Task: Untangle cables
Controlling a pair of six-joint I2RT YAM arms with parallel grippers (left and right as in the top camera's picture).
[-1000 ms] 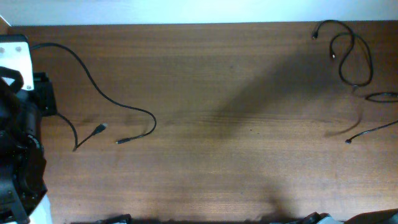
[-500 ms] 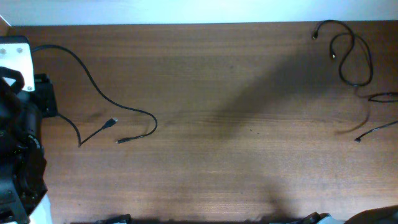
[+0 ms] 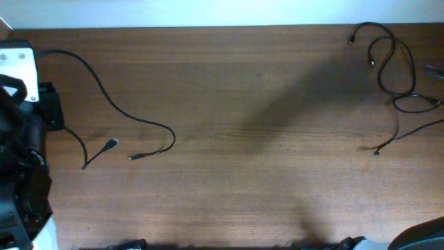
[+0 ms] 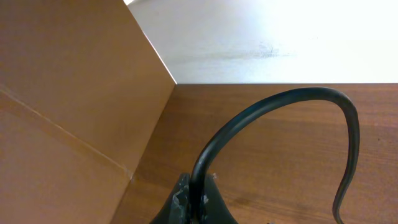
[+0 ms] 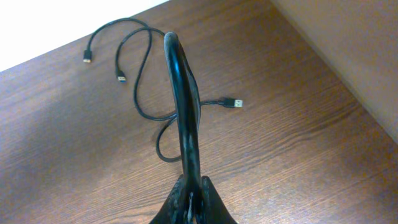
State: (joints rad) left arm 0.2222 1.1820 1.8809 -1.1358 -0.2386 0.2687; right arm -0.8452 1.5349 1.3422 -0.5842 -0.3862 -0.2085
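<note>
Thin black cables lie at both ends of the table. The left cable (image 3: 104,97) curves from the far left to a plug end (image 3: 134,157), with a second plug (image 3: 111,144) beside it. My left gripper (image 4: 199,202) is shut on a black cable (image 4: 280,99) that arches up and right. On the right, looped cables (image 3: 395,62) lie at the far corner, with a loose end (image 3: 377,151) nearer. My right gripper (image 5: 189,199) is shut on a cable (image 5: 180,93) that rises over the loops (image 5: 140,81) and a USB plug (image 5: 235,102). Only the left gripper's jaws show in the overhead view.
My left arm (image 3: 21,160) fills the table's left edge. A brown board wall (image 4: 68,93) stands left of the left gripper, and another (image 5: 354,50) stands right of the right gripper. The table's far edge (image 3: 208,28) meets a white surface.
On the right, the cable loop and its loose end have slid left and slightly farther back. On the left, the short plug end swung right and came back.
</note>
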